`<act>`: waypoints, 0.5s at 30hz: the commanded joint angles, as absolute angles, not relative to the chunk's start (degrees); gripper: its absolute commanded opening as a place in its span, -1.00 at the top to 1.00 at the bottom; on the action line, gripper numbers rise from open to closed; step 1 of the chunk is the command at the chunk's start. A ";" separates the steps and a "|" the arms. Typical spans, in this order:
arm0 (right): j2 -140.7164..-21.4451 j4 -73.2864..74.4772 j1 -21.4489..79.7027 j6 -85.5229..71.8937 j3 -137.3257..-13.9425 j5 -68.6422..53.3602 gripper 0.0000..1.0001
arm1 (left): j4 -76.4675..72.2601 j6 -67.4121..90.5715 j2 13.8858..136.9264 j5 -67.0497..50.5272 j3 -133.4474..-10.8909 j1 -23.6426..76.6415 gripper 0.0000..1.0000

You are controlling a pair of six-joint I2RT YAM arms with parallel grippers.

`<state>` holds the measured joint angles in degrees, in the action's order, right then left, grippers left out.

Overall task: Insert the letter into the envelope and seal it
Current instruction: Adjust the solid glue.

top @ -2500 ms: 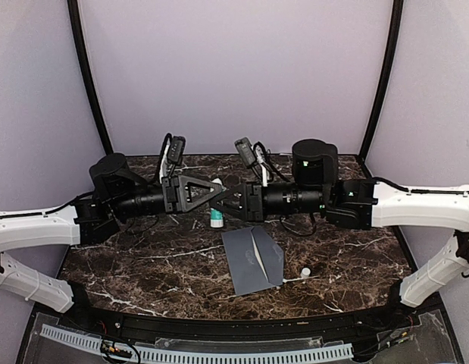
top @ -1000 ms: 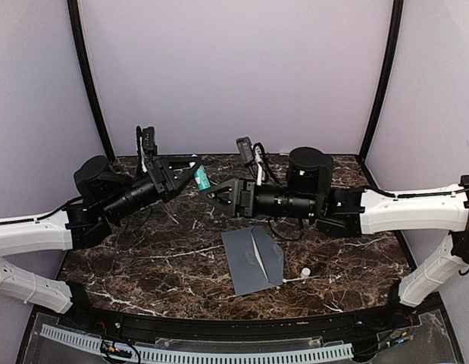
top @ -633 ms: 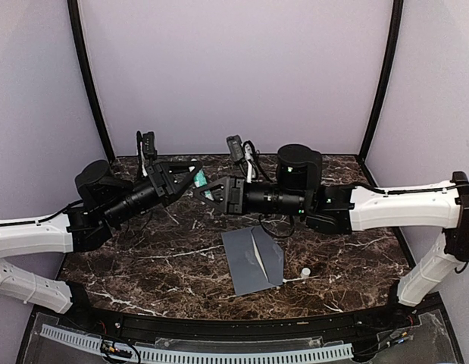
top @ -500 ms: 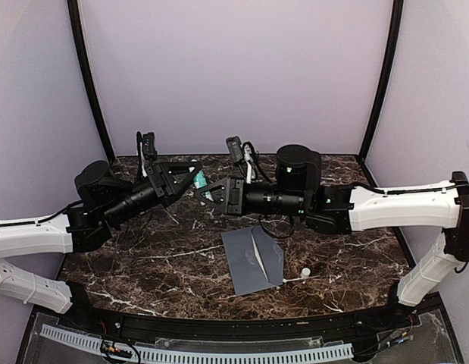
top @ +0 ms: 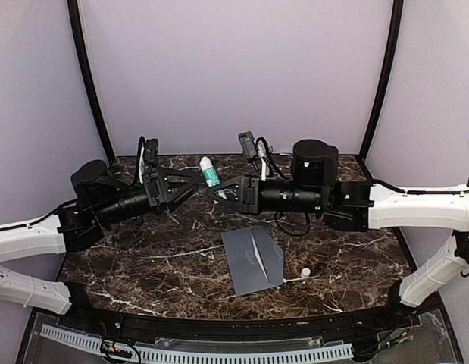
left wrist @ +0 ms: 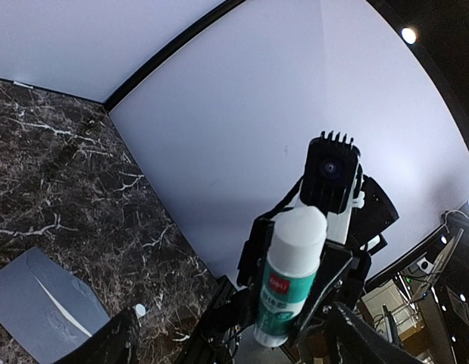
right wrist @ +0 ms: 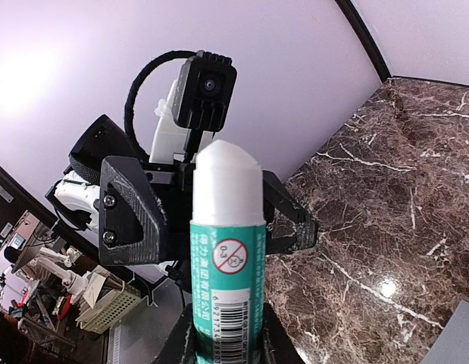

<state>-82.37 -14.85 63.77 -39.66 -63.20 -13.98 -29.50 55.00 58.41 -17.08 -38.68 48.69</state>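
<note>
Table (top: 143, 265): dark veined marble, lilac walls behind. Envelope (top: 253, 260): grey, lying flat on the table at lower centre-right of the overhead frame, below both claws and apart from them; its pointed flap is turned over the body, and whether it is stuck down cannot be told. The envelope shows again at lower left of the left wrist view. Letter (top: 254, 255): only a thin pale sliver shows along the flap's edge, the rest hidden in the envelope. Cap (top: 305, 271): small, white, on the table just right of the envelope's lower right corner. Glue stick (top: 210, 173): green label, white top, uncapped, held above the table in the upper centre of the overhead frame and tilted slightly left. Right gripper (top: 217, 189): reaching in from the right, fingers (right wrist: 181, 345) clamped on the lower end of the stick, which fills the middle of the right wrist view. Left gripper (top: 193, 182): reaching in from the left and facing the right one, fingers (left wrist: 120, 345) spread wide at the lower corners of its own view, either side of the stick and clear of it.
</note>
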 commanded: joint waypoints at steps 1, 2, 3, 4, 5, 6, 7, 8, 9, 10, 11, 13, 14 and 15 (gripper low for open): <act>-79.38 -5.84 61.97 -33.08 -66.06 -18.68 0.77 | -18.78 48.48 58.37 -28.95 -44.58 47.84 -0.68; -79.48 -3.77 61.50 -31.92 -66.92 -20.64 0.77 | -15.77 46.44 59.03 -30.60 -45.76 47.80 -0.69; -79.64 -1.36 61.28 -30.82 -68.07 -22.30 0.77 | -14.34 45.46 60.24 -33.84 -48.00 47.81 -0.69; -79.89 1.18 61.02 -29.66 -69.13 -23.64 0.77 | -12.35 43.82 60.84 -35.29 -48.92 47.79 -0.69; -80.10 3.37 60.90 -28.66 -70.11 -25.06 0.77 | -11.76 43.31 61.84 -37.87 -50.37 47.80 -0.70; -80.33 5.21 60.75 -27.61 -71.11 -26.25 0.77 | -11.05 42.53 62.21 -38.97 -50.98 47.81 -0.70; -80.45 6.58 60.66 -26.47 -72.01 -27.53 0.77 | -10.80 42.23 62.90 -40.81 -52.05 47.81 -0.71; -80.54 7.85 60.71 -25.80 -72.67 -28.73 0.77 | -10.06 41.63 63.31 -41.59 -52.53 47.81 -0.71; -80.72 9.12 60.64 -25.12 -73.42 -29.77 0.77 | -9.64 41.29 64.17 -43.00 -53.50 47.81 -0.71; -81.01 10.49 60.66 -24.49 -74.07 -30.47 0.77 | -8.72 40.71 64.56 -43.61 -53.95 47.81 -0.71; -81.23 11.78 60.63 -23.96 -74.73 -30.96 0.77 | -8.27 40.53 65.31 -44.41 -54.62 47.81 -0.72; -81.36 13.54 60.69 -23.08 -75.30 -32.01 0.77 | -7.39 40.00 66.02 -44.43 -55.10 47.78 -0.72; -81.31 13.93 60.61 -22.75 -75.40 -32.36 0.77 | -7.19 40.00 66.14 -44.31 -55.19 47.80 -0.72; -81.21 14.34 60.60 -22.56 -75.49 -32.57 0.77 | -7.15 40.04 66.35 -44.30 -55.37 47.81 -0.73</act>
